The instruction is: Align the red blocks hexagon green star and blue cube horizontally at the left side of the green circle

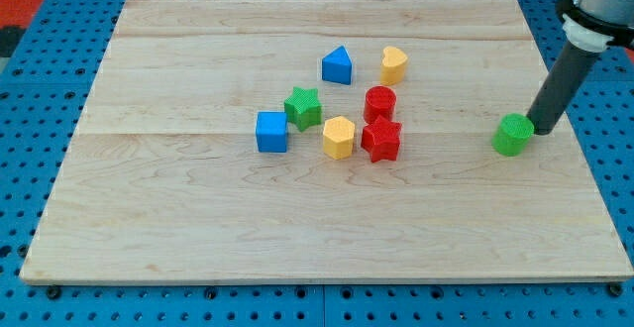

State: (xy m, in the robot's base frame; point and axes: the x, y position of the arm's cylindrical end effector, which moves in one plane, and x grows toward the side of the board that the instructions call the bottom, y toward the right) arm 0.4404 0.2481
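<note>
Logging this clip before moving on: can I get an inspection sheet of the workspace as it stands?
Surface: pale wooden board on blue pegboard.
Job's things: blue cube, green star, yellow hexagon, red star and red cylinder clustered mid-board; green cylinder apart at the view's right.
Clutter: blue triangular block, yellow block above the cluster.
Gripper: none; my tip just right of the green cylinder, contact unclear.
Cables: nothing seen.
Surroundings: red patch at top left.

On the pale wooden board (198, 218) lie my blue cube (271, 132), green star (303, 107), yellow hexagon (339, 137), red star (381, 140), red cylinder (379, 102), blue triangular block (337, 65), yellow heart-like block (394, 64) and green cylinder (513, 135).
</note>
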